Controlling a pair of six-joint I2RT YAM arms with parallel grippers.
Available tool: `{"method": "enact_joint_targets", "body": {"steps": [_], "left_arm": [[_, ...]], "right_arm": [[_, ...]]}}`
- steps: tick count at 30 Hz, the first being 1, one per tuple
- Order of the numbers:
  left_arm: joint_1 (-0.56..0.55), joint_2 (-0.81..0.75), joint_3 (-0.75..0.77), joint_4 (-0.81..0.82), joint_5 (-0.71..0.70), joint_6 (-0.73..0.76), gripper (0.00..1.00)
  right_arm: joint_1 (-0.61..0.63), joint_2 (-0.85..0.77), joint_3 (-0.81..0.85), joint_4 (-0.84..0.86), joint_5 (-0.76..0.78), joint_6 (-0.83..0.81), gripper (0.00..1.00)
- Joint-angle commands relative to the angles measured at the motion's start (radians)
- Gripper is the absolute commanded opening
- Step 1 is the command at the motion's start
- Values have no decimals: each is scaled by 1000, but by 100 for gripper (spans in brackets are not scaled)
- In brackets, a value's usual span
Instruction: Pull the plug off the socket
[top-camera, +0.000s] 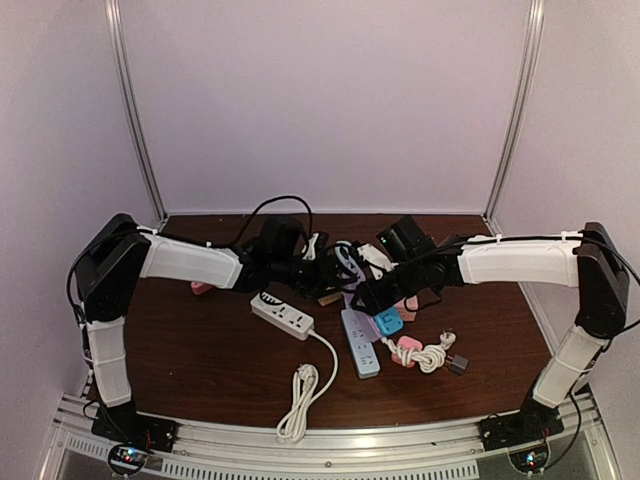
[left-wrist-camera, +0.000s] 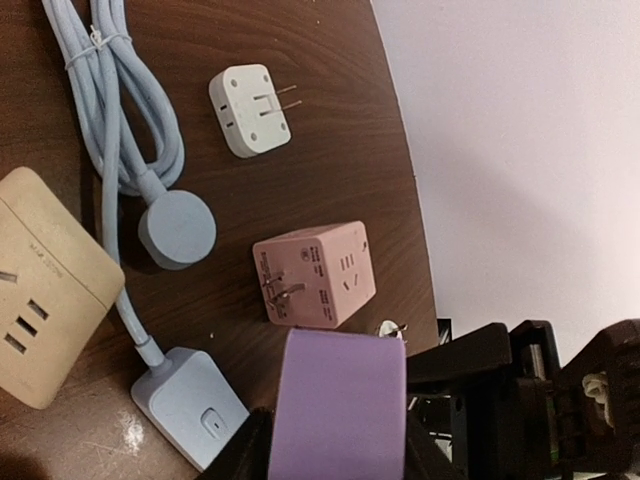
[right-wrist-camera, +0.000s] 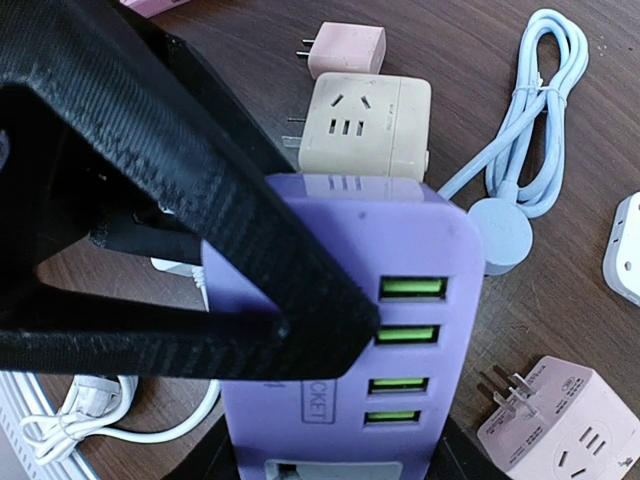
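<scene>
A purple power strip (right-wrist-camera: 420, 250) with green USB ports is held off the table between both grippers. My right gripper (right-wrist-camera: 330, 462) is shut on its near end, one jaw on each side. My left gripper (left-wrist-camera: 337, 440) is shut on the other end, which shows as a smooth purple block (left-wrist-camera: 340, 400). Its black finger (right-wrist-camera: 170, 200) crosses the strip in the right wrist view. In the top view the left gripper (top-camera: 333, 272) and right gripper (top-camera: 368, 292) meet mid-table. I cannot make out any plug in the strip.
Below lie a pink cube adapter (left-wrist-camera: 315, 275), a white adapter (left-wrist-camera: 255, 110), a beige adapter (right-wrist-camera: 365, 125), a small pink plug (right-wrist-camera: 345, 48) and a coiled light-blue cable (left-wrist-camera: 110, 90). A white strip (top-camera: 283, 315), a light-blue strip (top-camera: 362, 350) and a white cable (top-camera: 300, 392) lie nearer the front.
</scene>
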Motion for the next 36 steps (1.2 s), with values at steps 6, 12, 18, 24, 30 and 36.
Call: {"method": "enact_joint_targets", "body": {"steps": [6, 12, 18, 24, 30, 36], "left_arm": [[-5, 20, 12, 105, 27, 1, 8], [-5, 19, -6, 152, 39, 4, 0], [-5, 12, -17, 180, 41, 21, 0], [-5, 5, -39, 235, 48, 18, 0], [-5, -2, -55, 285, 49, 12, 0], [-5, -8, -62, 303, 45, 8, 0]], "right_arm": [[5, -38, 9, 0, 4, 32, 53], [-44, -102, -58, 35, -78, 93, 78], [-127, -199, -184, 103, -231, 155, 82], [-205, -275, -311, 175, -343, 212, 82], [-218, -282, -379, 225, -418, 252, 80], [-218, -278, -407, 269, -461, 289, 75]]}}
